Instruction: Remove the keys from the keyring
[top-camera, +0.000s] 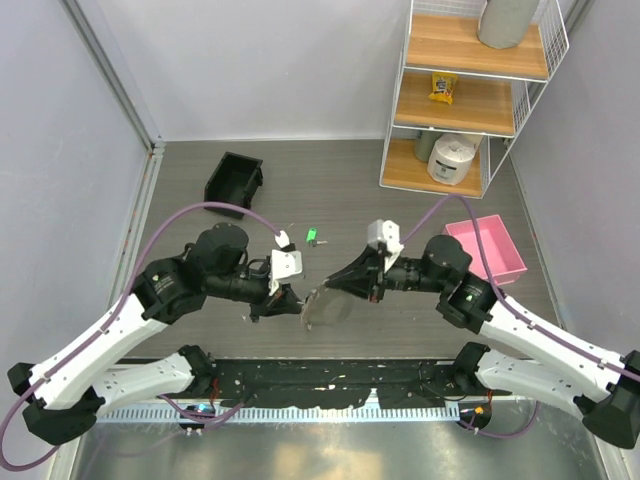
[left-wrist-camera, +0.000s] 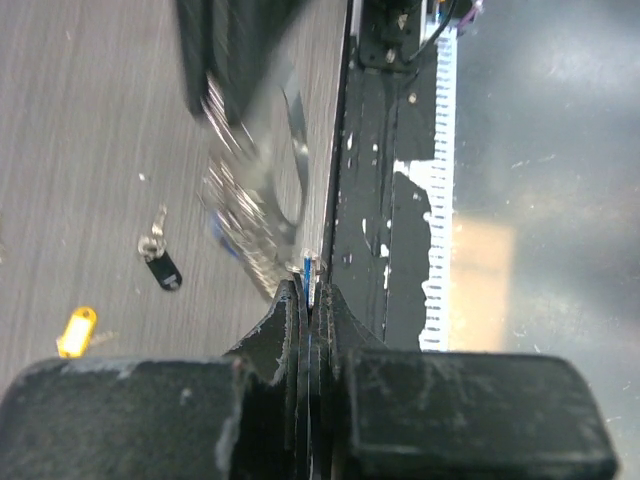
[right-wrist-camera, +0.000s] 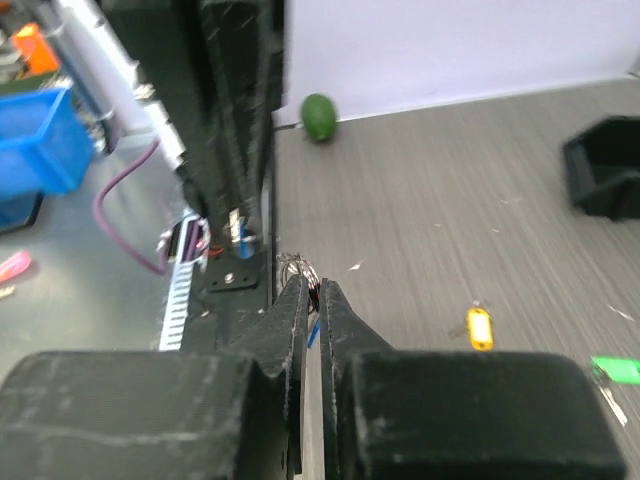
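My left gripper (top-camera: 298, 303) (left-wrist-camera: 310, 290) is shut on the thin blue-headed key (left-wrist-camera: 308, 268), which pokes out between its tips. The silvery keyring (left-wrist-camera: 240, 210) (top-camera: 322, 306) hangs blurred between the two grippers, over the table, close to its near edge. My right gripper (top-camera: 328, 290) (right-wrist-camera: 312, 285) is shut on the keyring's wire loops (right-wrist-camera: 296, 268), with a sliver of blue (right-wrist-camera: 313, 331) showing below them. Loose on the table lie a black-headed key (left-wrist-camera: 160, 268), a yellow-headed key (left-wrist-camera: 76, 331) (right-wrist-camera: 480, 327) and a green-headed key (top-camera: 312, 236) (right-wrist-camera: 615, 370).
A black bin (top-camera: 233, 180) (right-wrist-camera: 605, 175) stands at the back left and a pink tray (top-camera: 487, 248) at the right. A wooden wire shelf (top-camera: 465, 100) fills the back right corner. A green round object (right-wrist-camera: 320, 117) lies by the wall. The black base strip (left-wrist-camera: 370, 200) runs a little nearer my base than the grippers.
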